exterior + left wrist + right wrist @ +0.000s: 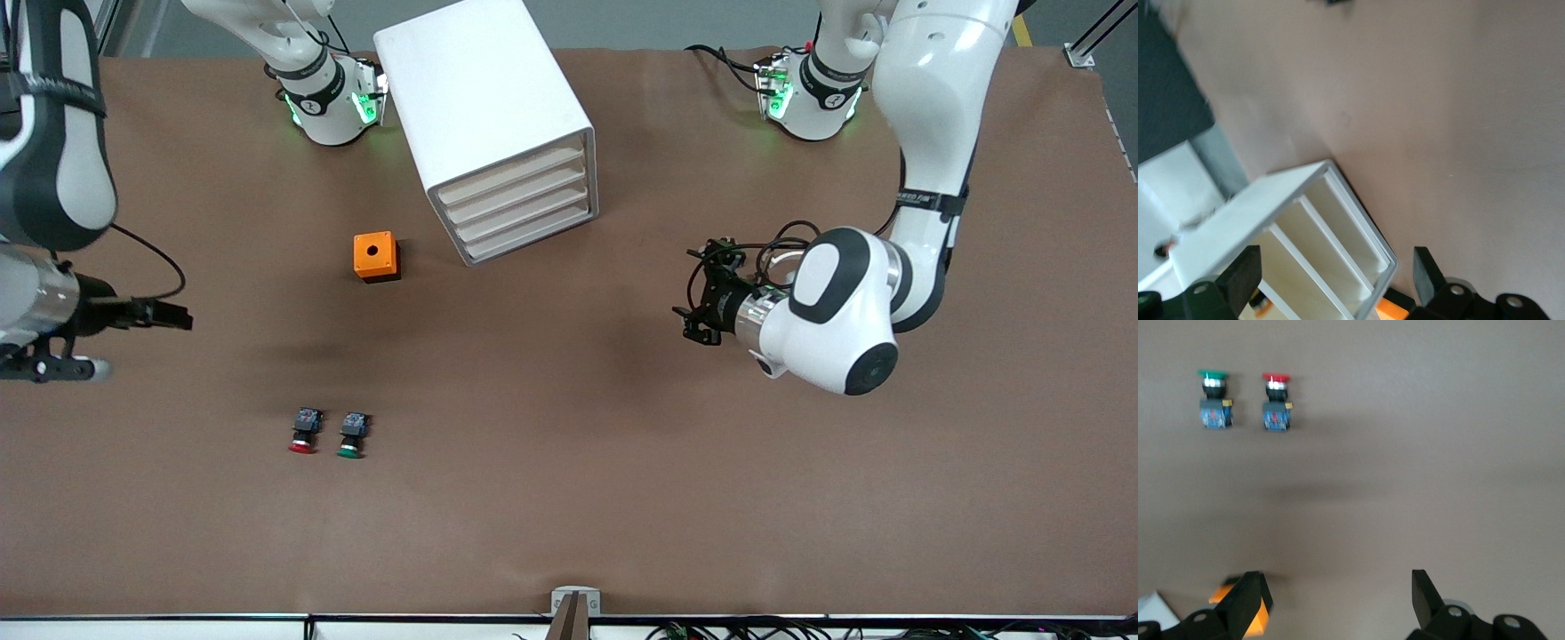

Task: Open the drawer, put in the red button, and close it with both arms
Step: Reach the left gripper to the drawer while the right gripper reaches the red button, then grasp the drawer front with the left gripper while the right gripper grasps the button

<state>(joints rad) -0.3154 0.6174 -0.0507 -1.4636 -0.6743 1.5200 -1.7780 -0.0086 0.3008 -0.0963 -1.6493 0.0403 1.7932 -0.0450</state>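
The red button (304,430) lies on the table beside the green button (352,435), nearer the front camera than the orange box (376,256). The white drawer cabinet (498,124) stands between the arm bases with all its drawers (520,204) shut. My left gripper (702,302) is open and empty over bare table, toward the left arm's end from the cabinet. In the left wrist view it (1338,280) faces the drawer fronts (1305,227). My right gripper (169,316) is open and empty at the right arm's end. The right wrist view shows it (1338,600) apart from the red button (1276,403).
The green-capped button (1215,403) lies close beside the red one. The orange box with a hole (1258,620) sits next to the cabinet's front corner and shows in the left wrist view (1395,309). The brown table (622,498) stretches wide around the buttons.
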